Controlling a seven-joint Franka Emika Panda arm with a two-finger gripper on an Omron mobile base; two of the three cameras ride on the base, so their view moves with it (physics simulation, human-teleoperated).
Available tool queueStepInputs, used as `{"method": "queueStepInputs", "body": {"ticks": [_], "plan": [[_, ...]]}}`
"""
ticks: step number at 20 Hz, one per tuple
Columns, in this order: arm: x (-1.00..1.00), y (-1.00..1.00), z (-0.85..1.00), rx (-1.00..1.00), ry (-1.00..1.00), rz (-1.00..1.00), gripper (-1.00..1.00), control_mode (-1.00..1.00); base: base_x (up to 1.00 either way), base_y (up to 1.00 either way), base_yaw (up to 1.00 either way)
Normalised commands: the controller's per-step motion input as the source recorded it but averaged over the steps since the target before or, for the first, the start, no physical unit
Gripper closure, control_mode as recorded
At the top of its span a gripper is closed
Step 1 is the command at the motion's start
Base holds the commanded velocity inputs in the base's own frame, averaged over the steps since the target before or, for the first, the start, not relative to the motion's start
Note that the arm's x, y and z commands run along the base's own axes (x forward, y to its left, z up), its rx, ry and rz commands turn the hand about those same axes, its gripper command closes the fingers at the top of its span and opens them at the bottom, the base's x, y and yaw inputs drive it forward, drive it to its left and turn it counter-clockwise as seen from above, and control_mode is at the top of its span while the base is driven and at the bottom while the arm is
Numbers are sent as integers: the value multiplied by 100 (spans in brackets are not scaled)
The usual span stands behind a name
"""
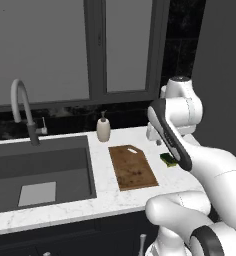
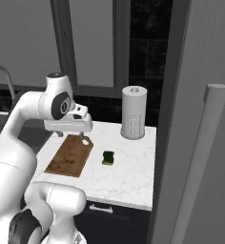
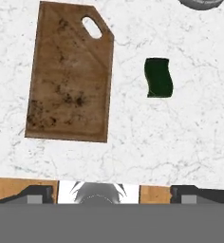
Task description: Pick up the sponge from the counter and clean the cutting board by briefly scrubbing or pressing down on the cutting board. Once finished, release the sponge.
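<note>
sponge (image 3: 158,78) beside cutting board (image 3: 69,76), pincer (image 3: 112,192) seemingly open

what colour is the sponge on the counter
Dark green on top, seen best in the hand view: the sponge lies on the white marbled counter.

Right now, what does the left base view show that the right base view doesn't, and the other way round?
Only the left base view gives much of the dark sink basin, the whole curved faucet and the soap dispenser behind the board. Only the right base view gives the paper towel roll at the back of the counter. Both share the cutting board with the sponge lying apart on its right, the window and the arm above them.
</note>
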Motion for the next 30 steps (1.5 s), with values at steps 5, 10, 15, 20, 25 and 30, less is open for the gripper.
{"method": "queueStepInputs", "body": {"ticks": [5, 10, 15, 20, 25, 30], "plan": [[5, -62, -53, 3, 7, 0, -100, -100, 0, 0, 0], [38, -36, -28, 3, 8, 0, -100, -100, 0, 0, 0], [53, -20, -33, 0, 11, 0, -100, -100, 0, 0, 0], [49, -18, -40, 0, 13, 0, -100, -100, 0, 0, 0], [52, 0, -29, 0, 6, 0, -100, -100, 0, 0, 0], [43, -11, -27, 0, 1, 2, -100, -100, 0, 0, 0]]}}
